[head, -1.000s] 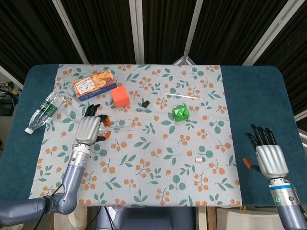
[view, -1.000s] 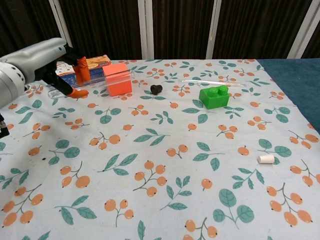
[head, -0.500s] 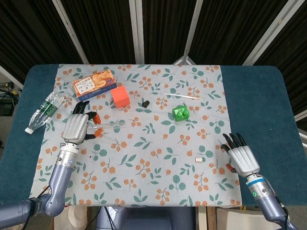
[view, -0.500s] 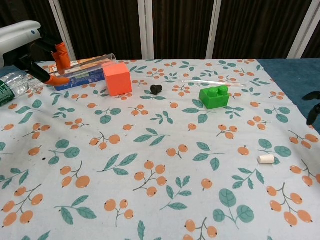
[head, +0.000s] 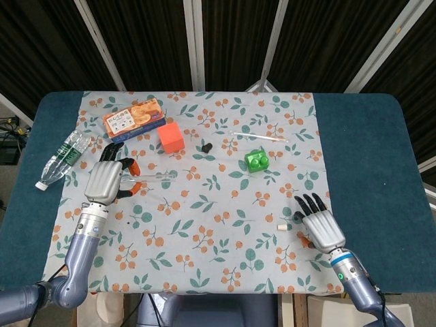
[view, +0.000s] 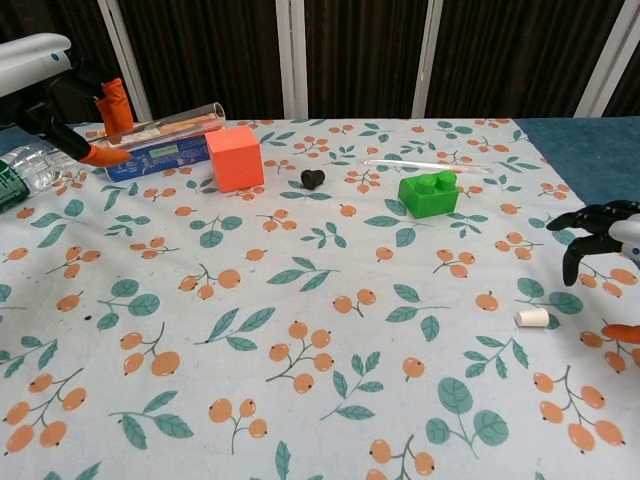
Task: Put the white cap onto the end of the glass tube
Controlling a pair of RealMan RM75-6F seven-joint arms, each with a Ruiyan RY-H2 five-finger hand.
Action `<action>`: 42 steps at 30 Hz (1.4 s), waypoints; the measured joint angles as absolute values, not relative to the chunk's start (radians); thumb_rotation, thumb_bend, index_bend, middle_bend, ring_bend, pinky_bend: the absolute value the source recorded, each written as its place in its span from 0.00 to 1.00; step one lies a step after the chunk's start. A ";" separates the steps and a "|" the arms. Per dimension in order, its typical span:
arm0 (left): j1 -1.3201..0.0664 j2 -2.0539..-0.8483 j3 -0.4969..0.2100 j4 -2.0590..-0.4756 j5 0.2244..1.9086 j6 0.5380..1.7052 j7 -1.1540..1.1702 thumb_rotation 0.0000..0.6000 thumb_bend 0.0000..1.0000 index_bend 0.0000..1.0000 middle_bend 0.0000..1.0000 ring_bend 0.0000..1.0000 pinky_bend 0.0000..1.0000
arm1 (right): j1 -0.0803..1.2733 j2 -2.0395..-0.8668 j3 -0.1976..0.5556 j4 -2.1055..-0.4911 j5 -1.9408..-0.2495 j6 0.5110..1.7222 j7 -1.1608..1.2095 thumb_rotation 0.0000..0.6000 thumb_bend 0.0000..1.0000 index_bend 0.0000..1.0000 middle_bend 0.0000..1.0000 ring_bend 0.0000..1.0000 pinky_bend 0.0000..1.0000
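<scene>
My left hand (head: 105, 181) (view: 62, 92) grips a clear glass tube (head: 158, 178) (view: 172, 121) near one end and holds it above the cloth at the left, the free end pointing right. The small white cap (head: 281, 227) (view: 531, 318) lies on the floral cloth at the front right. My right hand (head: 319, 229) (view: 598, 232) hovers just right of the cap, fingers spread and bent downward, holding nothing and apart from the cap.
An orange cube (head: 172, 137), a small black cap (head: 207, 146), a green brick (head: 256, 161) and a thin clear rod (head: 259, 136) lie mid-table. A cracker box (head: 133, 118) and a plastic bottle (head: 64, 158) sit at the far left.
My right hand has come in from the table's right edge to just beside the white cap. My left hand has drawn slightly left with the tube.
</scene>
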State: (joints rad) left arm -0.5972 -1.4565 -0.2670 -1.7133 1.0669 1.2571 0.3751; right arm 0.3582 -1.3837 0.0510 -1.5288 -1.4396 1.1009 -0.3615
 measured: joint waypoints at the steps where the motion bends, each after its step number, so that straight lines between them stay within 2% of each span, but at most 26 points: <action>1: -0.597 -1.455 -0.267 -1.714 1.068 1.257 0.375 1.00 0.68 0.60 0.53 0.09 0.00 | 0.359 -1.389 0.051 -1.526 -1.438 1.100 -0.362 1.00 0.28 0.42 0.11 0.01 0.00; 16: -0.595 -1.441 -0.265 -1.695 1.080 1.245 0.343 1.00 0.68 0.59 0.53 0.09 0.00 | 0.386 -1.493 0.071 -1.470 -1.373 1.086 -0.380 1.00 0.28 0.46 0.12 0.01 0.00; 36: -0.595 -1.449 -0.262 -1.666 1.076 1.237 0.330 1.00 0.68 0.59 0.53 0.09 0.00 | 0.405 -1.535 0.071 -1.439 -1.348 1.086 -0.381 1.00 0.34 0.49 0.13 0.01 0.00; 42: -0.596 -1.449 -0.261 -1.659 1.078 1.234 0.328 1.00 0.68 0.59 0.53 0.09 0.00 | 0.411 -1.546 0.072 -1.428 -1.337 1.082 -0.383 1.00 0.37 0.54 0.15 0.01 0.00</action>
